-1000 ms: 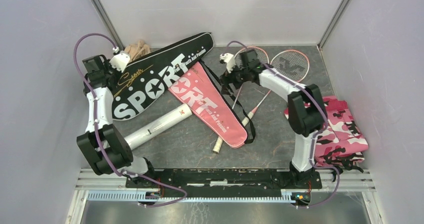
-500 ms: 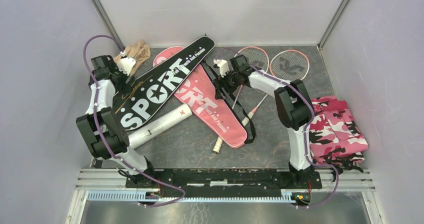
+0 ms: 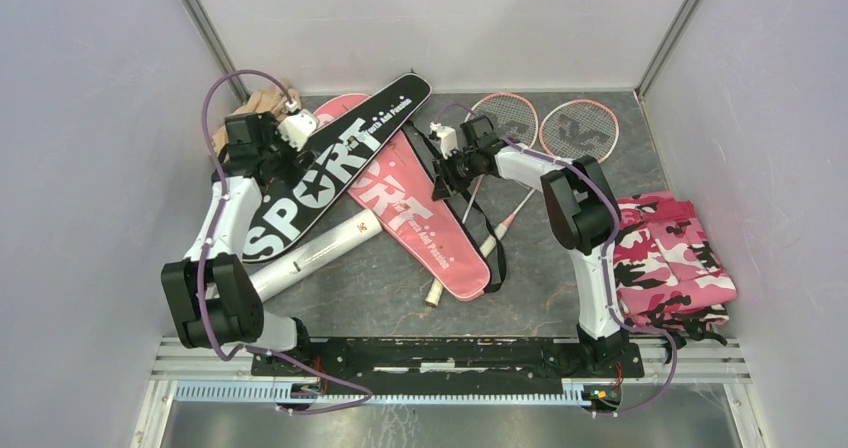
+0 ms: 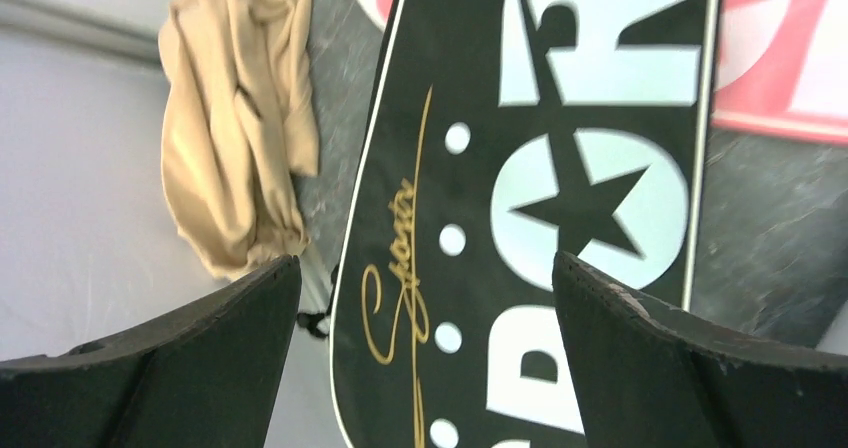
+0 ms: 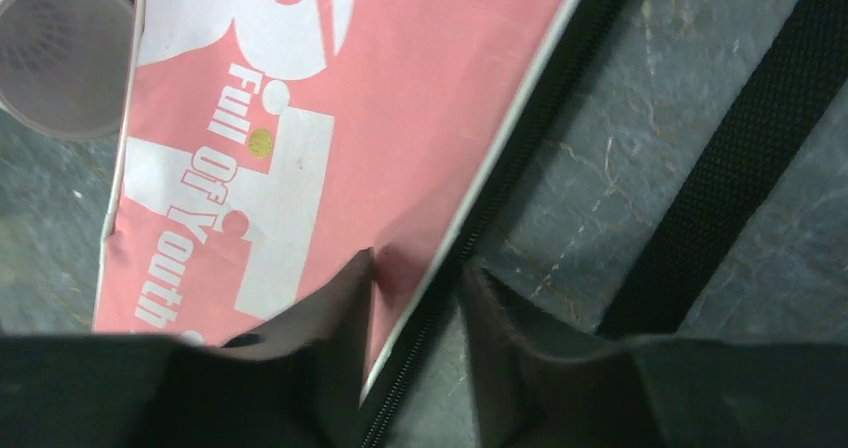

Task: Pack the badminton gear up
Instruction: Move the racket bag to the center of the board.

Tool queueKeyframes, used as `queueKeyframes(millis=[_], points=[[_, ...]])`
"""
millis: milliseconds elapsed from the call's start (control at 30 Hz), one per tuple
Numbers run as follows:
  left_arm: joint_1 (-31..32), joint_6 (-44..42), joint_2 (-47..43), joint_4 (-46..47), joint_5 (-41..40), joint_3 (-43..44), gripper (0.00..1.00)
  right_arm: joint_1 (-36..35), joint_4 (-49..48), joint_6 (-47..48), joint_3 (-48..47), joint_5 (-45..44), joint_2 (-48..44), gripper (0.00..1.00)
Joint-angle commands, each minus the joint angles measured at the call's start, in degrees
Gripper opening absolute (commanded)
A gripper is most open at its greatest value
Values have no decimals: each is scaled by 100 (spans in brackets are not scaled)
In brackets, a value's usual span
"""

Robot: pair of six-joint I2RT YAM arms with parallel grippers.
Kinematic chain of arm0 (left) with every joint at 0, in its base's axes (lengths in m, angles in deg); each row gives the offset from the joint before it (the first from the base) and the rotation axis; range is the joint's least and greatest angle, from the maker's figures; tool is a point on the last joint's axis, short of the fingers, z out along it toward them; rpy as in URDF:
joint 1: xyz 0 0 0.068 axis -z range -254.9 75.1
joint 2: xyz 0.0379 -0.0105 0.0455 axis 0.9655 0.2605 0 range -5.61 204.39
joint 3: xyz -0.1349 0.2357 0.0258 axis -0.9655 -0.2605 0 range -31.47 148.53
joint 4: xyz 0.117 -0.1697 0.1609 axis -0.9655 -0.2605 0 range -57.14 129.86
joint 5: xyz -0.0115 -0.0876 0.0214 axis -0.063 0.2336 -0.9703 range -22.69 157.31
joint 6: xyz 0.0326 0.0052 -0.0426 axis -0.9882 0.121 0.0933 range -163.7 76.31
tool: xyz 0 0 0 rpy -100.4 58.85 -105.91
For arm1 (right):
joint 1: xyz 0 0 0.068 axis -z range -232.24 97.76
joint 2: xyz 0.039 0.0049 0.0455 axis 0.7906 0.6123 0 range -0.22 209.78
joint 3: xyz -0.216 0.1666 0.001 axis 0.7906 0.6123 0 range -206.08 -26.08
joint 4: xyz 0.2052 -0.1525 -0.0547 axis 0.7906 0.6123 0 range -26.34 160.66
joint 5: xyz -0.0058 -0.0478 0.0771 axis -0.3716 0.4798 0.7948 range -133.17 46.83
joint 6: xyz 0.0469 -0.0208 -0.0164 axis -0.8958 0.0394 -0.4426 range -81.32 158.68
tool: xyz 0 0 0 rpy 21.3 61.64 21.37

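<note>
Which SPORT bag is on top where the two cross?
The black bag. It lies across the pink bag and covers part of the pink one's wide end and lettering.

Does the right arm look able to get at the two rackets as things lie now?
Probably yes. The rackets lie partly under the pink bag beside the right gripper, with nothing on their heads. A black strap crosses one shaft, and the gripper straddles the pink bag's edge.
</note>
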Motion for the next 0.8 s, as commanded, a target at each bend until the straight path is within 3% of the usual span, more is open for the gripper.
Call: queueKeyframes(millis=[0, 67, 100, 333, 767], points=[[394, 722, -286, 578, 422, -119, 100, 155, 150, -126, 114, 343, -24, 27], [644, 849, -283, 808, 430, -277, 100, 258, 132, -163, 97, 392, -205, 4], [769, 895, -262, 948, 375, -356, 100, 309, 112, -203, 88, 421, -337, 0], [1404, 1300, 80, 1611, 271, -600, 100, 533, 77, -514, -43, 737, -1282, 0], [1619, 2519, 831, 1920, 405, 122, 100, 1237, 1544, 396, -597, -611, -2628, 0]])
